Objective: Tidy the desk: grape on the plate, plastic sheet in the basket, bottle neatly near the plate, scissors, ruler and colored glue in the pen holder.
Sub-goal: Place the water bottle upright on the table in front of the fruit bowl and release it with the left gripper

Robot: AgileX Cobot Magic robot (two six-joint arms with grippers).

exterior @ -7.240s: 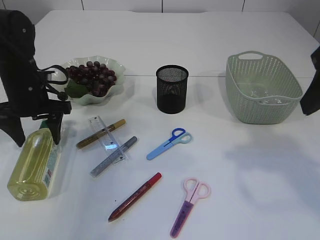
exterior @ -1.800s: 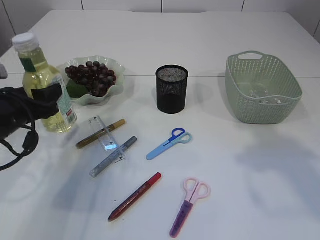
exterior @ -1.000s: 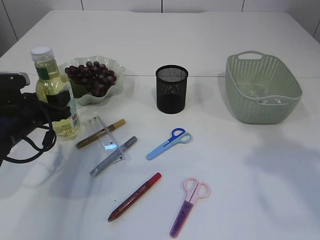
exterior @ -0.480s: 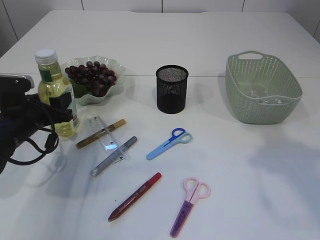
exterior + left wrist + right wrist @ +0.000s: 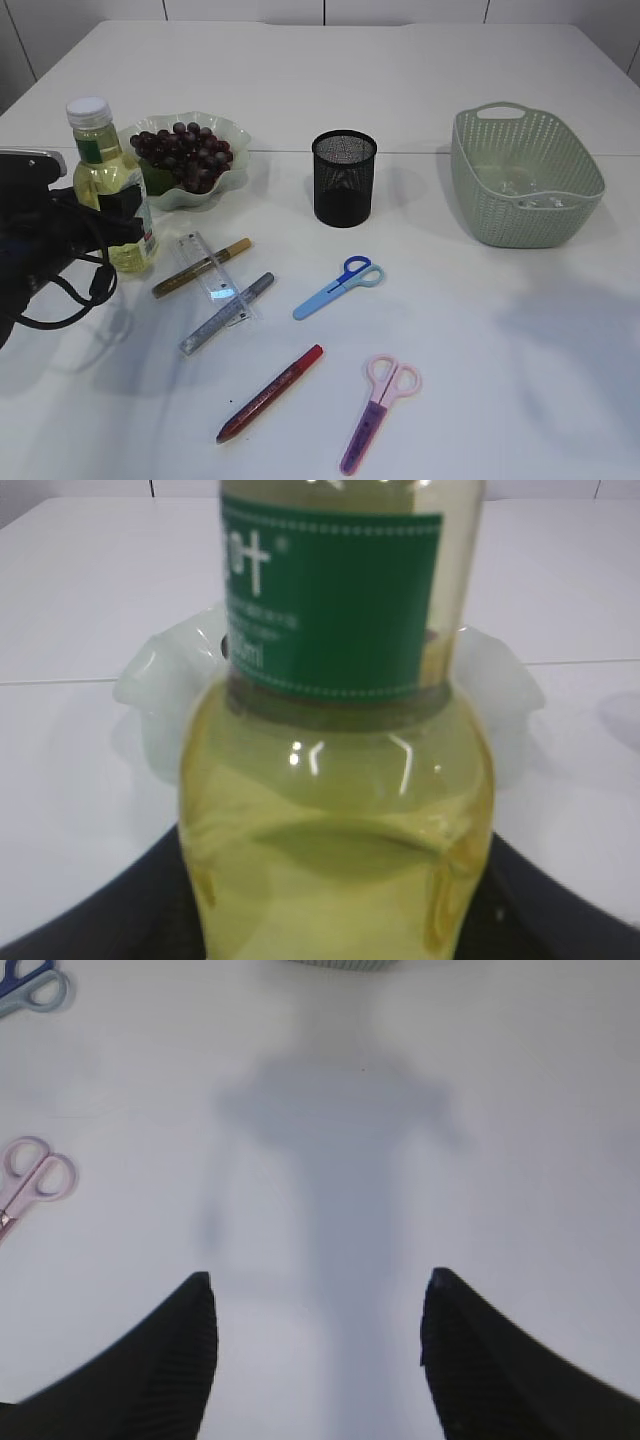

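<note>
Since lying flat seconds ago, the oil bottle (image 5: pixel 108 185) is now standing upright just beside the grape plate (image 5: pixel 236 132), the left gripper (image 5: pixel 118 215) clamping its body to steady the placement. Right gripper (image 5: pixel 315 1335) is idling with jaws spread above bare table.

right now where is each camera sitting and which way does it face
Exterior view: raised at the table's near side, slanting down at the bottle, pen holder and basket; left gripper shows.
Left wrist view: level, close behind the upright bottle, plate beyond; dark gripper parts at the bottom edge.
Right wrist view: looks straight down at the table; open right gripper.
Shared: pink scissors appear in the exterior and right wrist views.
</note>
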